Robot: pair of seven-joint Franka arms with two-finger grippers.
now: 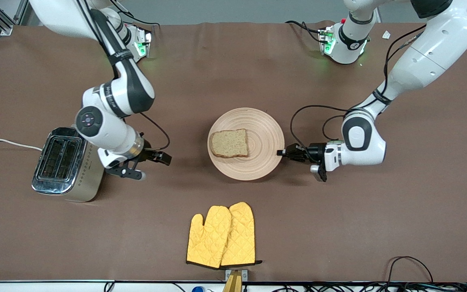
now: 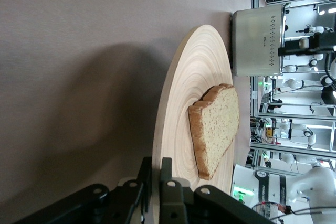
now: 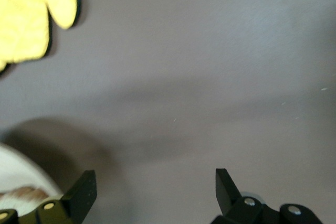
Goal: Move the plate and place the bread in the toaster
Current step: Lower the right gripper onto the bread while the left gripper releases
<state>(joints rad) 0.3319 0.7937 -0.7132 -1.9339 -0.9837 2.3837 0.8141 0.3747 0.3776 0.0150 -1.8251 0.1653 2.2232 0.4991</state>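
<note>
At mid-table the plate (image 1: 258, 162) is held up above the brown table (image 1: 339, 227), with the bread (image 1: 230, 143) resting on it, off-centre toward the right arm's end. The left gripper (image 1: 283, 153) comes in low and level from the left arm's end, its fingers (image 2: 167, 192) clamped tight on the plate's rim; the left wrist view shows the rim pinched between the two black tips, with the slice lying just past them. The toaster (image 1: 61, 164) stands well apart at the right arm's end of the table, chrome top up, both slots showing, its white cord (image 1: 6, 142) trailing off the table edge. The right gripper (image 1: 152, 164) hangs over bare table between toaster and plate, just beside the toaster, jaws spread wide and holding nothing; its wrist view shows the two fingertips (image 3: 81, 195) far apart over brown cloth. A pair of yellow oven mitts (image 1: 222, 236) lies nearer the front camera than the plate, side by side, well clear of both grippers.
</note>
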